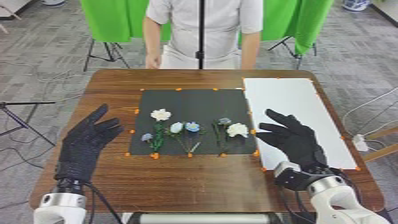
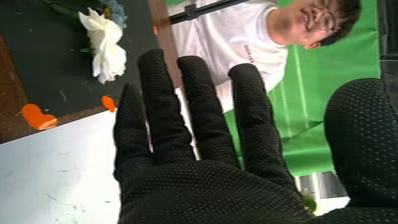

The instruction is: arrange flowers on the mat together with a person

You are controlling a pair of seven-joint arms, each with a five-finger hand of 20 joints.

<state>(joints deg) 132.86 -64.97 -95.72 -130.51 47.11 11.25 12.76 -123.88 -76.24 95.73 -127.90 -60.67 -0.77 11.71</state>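
The right hand (image 1: 295, 142) is nearer, its fingers (image 2: 209, 115) straight and empty; the white flower (image 1: 237, 130) lies just left of them on the mat (image 1: 185, 97), stem slanting robotward. The left hand (image 1: 86, 142) holds nothing.

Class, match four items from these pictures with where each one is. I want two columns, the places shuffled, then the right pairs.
Items:
1. left hand
2. white sheet
3. dark mat
4. right hand

Places:
A. mostly over the white sheet
B. under the flowers
C. left of the dark mat
D. on the table, right of the dark mat

Right pairs: 1-C, 2-D, 3-B, 4-A
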